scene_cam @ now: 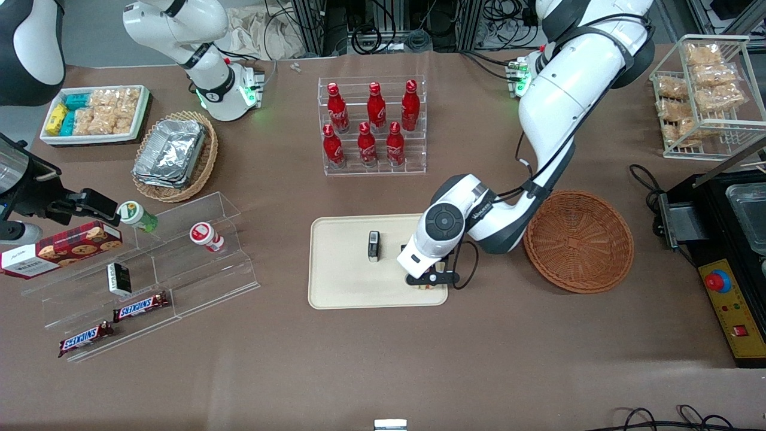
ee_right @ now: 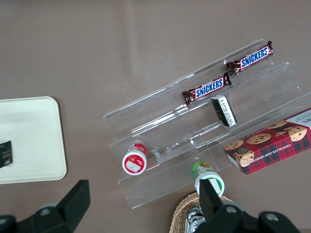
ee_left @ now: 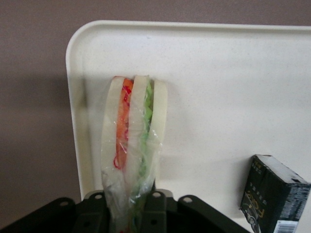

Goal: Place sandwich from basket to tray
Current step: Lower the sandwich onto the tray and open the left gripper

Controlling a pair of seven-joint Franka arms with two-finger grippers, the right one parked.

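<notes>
Beige and flat, the tray (scene_cam: 341, 263) lies near the middle of the table in the front view, and the gripper (scene_cam: 428, 281) hangs low over its corner nearest the basket (scene_cam: 579, 239) — the round reddish-brown wicker basket sits just beside the tray toward the working arm's end and holds nothing that can be seen. A small dark box (scene_cam: 374, 246) stands on the tray, apart from the gripper, and a clear rack of red bottles (scene_cam: 372, 123) stands farther from the camera than the tray. From the left wrist, the sandwich (ee_left: 131, 145) stands on edge between the gripper's black fingers (ee_left: 92, 206), which are clamped on its wrapped end — pale bread slices with orange-red and green filling under clear wrap, its other end over the tray (ee_left: 228, 82) close to a rounded corner; whether it touches the surface I cannot tell. The dark box (ee_left: 272, 191) stands on the tray near the sandwich, not touching it. In the right wrist view a corner of the tray (ee_right: 29, 141) shows with the dark box (ee_right: 5, 153) at its edge, and beside it a clear stepped stand (ee_right: 204, 141) carries two Snickers bars (ee_right: 206, 89).
</notes>
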